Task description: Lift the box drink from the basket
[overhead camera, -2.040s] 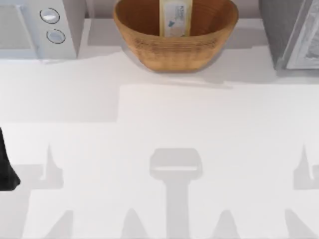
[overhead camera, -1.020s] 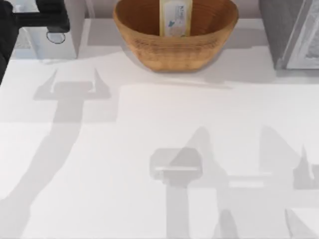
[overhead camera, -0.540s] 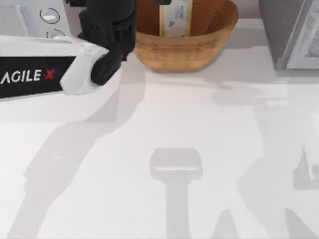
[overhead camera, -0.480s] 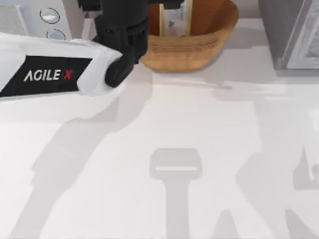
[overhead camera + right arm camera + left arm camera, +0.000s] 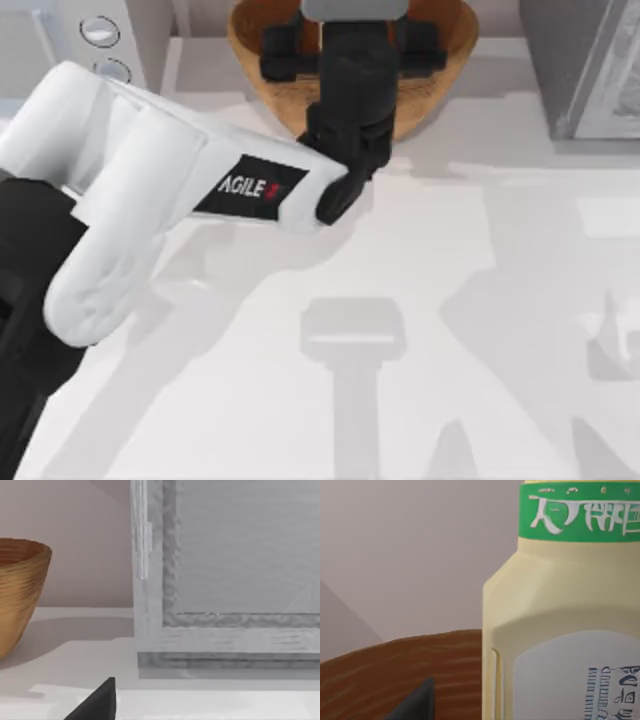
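While the left arm reaches diagonally across the surface (image 5: 480,330) from the top view's lower left, its black wrist and left hand (image 5: 350,20) sit over the basket (image 5: 445,60) at the far middle edge. White arm casing carries a black panel reading "AGILE" followed by a red mark. From above, the hand's fingers show on either side of the wrist body, spread wide apart. In the left wrist view the box drink (image 5: 560,630) stands upright and very close, pale yellow, with a green band near its top bearing white characters that I cannot read, and a white label lower down with fine blue print, also illegible. Behind it runs the basket's brown ribbed inner wall (image 5: 395,675), so the carton stands inside the basket. One dark fingertip (image 5: 415,705) shows beside the carton, apart from it. The right wrist view shows the basket's outer wall (image 5: 20,595), a grey-framed cabinet (image 5: 225,580), and one dark fingertip (image 5: 97,702). A white box with two round knobs (image 5: 100,50) stands at far left.
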You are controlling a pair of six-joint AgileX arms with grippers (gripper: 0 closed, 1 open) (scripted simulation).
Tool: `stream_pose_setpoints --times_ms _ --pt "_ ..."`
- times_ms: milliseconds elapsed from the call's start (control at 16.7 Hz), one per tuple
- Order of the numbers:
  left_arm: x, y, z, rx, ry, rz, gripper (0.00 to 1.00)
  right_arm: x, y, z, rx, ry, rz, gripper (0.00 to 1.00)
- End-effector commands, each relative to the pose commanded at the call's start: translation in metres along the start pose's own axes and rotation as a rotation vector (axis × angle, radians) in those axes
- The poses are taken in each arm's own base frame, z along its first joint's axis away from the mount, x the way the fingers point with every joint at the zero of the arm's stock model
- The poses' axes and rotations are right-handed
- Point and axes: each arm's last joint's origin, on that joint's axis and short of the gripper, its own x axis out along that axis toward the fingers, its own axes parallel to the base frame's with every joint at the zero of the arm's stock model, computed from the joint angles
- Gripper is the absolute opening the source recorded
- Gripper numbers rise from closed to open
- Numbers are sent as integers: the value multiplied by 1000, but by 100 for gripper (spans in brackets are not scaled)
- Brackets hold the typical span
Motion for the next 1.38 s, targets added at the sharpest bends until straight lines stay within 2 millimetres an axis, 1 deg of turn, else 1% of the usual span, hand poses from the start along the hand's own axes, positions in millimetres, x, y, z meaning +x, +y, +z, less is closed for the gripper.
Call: stream_pose_setpoints --times_ms 300,360,480,960,1080,1260,1380 --pt "0 -1 -2 0 0 0 100 0 0 0 0 0 0 100" --pt "1 1 6 -12 -15 3 100 0 0 0 0 0 0 100" --pt "3 0 3 -4 -6 1 100 0 0 0 0 0 0 100" --pt "46 -2 -2 0 0 0 100 0 0 0 0 0 0 100" --pt "50 -1 -2 0 0 0 100 0 0 0 0 0 0 100" --pt "50 -1 -2 0 0 0 100 0 0 0 0 0 0 100" --pt "50 -1 -2 0 0 0 85 0 0 0 0 0 0 100"
